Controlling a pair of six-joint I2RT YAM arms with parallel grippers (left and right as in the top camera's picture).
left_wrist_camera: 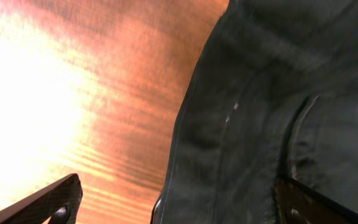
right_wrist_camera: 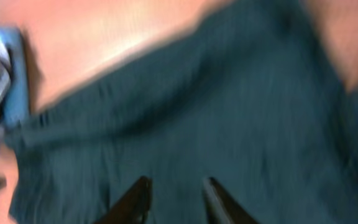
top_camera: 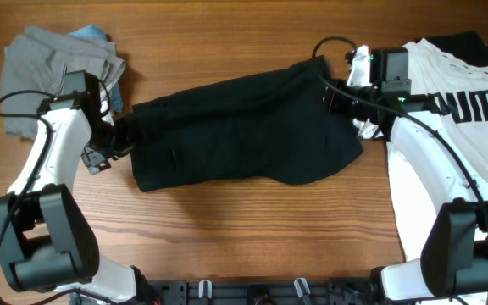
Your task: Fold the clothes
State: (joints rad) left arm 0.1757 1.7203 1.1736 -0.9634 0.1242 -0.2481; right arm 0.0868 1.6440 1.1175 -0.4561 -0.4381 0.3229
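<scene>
Two hands are flanking the black shorts (top_camera: 244, 127) — left hand (top_camera: 122, 135) gaping empty, right hand (right_wrist_camera: 176, 194) barely parted, its hold unclear; gripping matching corners is looking wisest.

The shorts (top_camera: 244, 127) lie across the middle of the table (top_camera: 227, 246), running left to right. A pile of grey and blue clothes sits in the far left corner. A T-shirt (top_camera: 456, 127) lies at the right, just beside the spread shorts. The left gripper (top_camera: 117, 140) is at their left end, and the right gripper (top_camera: 341, 103) is over their far right end.
</scene>
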